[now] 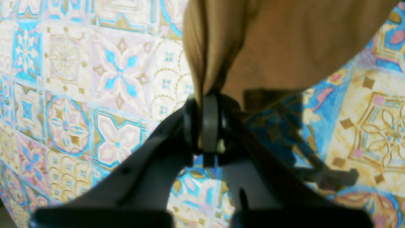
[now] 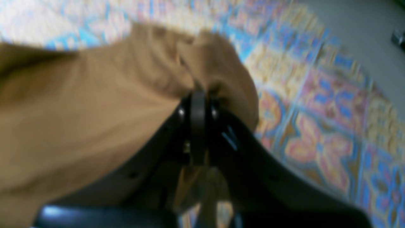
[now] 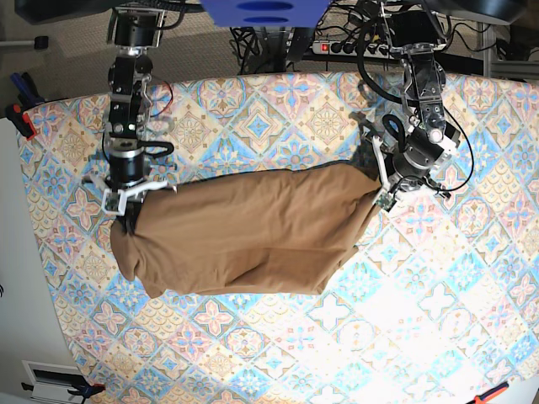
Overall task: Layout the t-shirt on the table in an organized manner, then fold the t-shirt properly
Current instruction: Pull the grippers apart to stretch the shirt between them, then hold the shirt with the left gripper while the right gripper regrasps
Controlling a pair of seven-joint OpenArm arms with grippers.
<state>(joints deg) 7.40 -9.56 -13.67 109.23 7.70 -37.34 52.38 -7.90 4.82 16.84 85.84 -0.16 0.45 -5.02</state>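
The tan-brown t-shirt (image 3: 244, 231) hangs stretched between the two arms above the middle of the table (image 3: 438, 320), so the laying-out step is in hand but not finished, and no fold has been made as far as the views show. The left gripper (image 1: 205, 104) is clenched on a gathered corner of the fabric, with the cloth bunching into narrow pleats just above the pinch, and the tile-pattern cloth of the table shows behind it, which suggests that this corner is lifted off the table. The right gripper (image 2: 197, 95) is likewise clenched on a wad of the shirt at the opposite end; that view is blurred, so which part of the garment it grips cannot be told. In the base view the shirt spans from one arm to the other as a broad, loosely wrinkled sheet whose lower edge sags toward the near side of the table, and neither sleeves nor collar can be made out clearly. What is left, in my judgement, is to lower and spread the shirt flat on the table, smooth it, release both corners, and then do all of the folding
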